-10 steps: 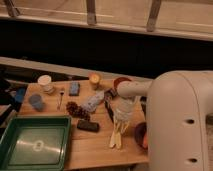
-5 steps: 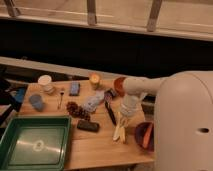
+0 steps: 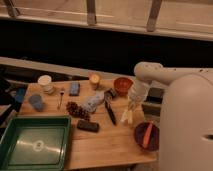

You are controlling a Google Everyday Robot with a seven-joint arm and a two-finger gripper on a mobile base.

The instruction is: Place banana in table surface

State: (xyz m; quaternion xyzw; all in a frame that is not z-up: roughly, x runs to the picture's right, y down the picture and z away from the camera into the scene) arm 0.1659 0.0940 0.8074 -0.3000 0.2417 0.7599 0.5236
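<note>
Arm white and bulky, reaching in from the right, bent at a rounded elbow on the far right, forearm sloping down and leftward toward the right part of the tabletop (image 3: 105,145). Tool (image 3: 131,105) pointing down, with no banana under it; open, closed or gripping: cannot tell. Gripper fingers pale yellow, two slim strips pointing down at the tool's end, height of the lower ends above the wood and contact with the surface not clear.

Just left of the gripper fingers, a dark slim utensil (image 3: 110,111) lying on the wood. Farther left, a grey-blue packet (image 3: 93,102), a dark pinecone-like cluster (image 3: 78,110) and a dark flat block (image 3: 88,126). Along the far edge, a red-brown bowl (image 3: 122,85), a short yellow cup (image 3: 94,80), a blue sponge (image 3: 74,89) and a white cup (image 3: 45,83). Near right, a dark plate (image 3: 140,140) carrying an orange stick (image 3: 148,134). Near left, a green tray (image 3: 35,142) with a faint round mark on its floor, not readable. No legible writing anywhere else.
</note>
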